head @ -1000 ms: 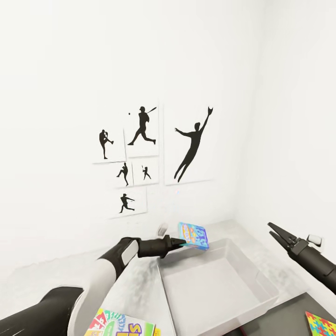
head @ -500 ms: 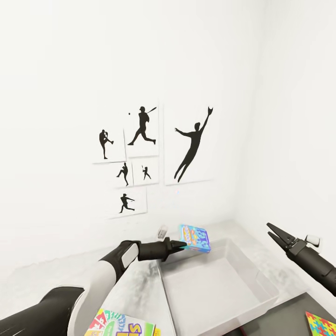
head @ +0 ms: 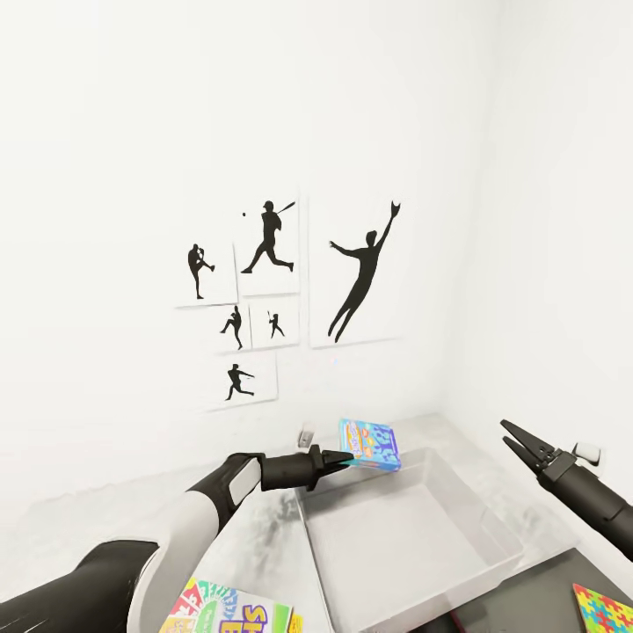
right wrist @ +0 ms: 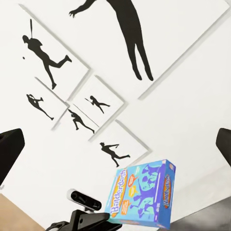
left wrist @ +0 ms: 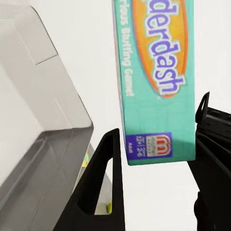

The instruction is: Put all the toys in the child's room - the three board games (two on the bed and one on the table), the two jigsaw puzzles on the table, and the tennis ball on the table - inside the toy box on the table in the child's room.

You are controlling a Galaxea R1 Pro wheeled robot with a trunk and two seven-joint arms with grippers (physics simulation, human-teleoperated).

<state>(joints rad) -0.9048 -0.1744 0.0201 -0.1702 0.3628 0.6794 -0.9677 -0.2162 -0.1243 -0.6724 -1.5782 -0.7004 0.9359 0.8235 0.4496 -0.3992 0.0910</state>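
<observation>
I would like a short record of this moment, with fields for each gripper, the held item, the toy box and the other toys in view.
left gripper: shut on the blue board game
blue board game: held by one edge above the far left corner of the toy box
toy box: on the table, nothing visible inside
right gripper: open, holding nothing, at the right of the toy box
Skip-Bo board game: lying flat at the near left of the toy box
jigsaw puzzle: lying flat at the near right
</observation>
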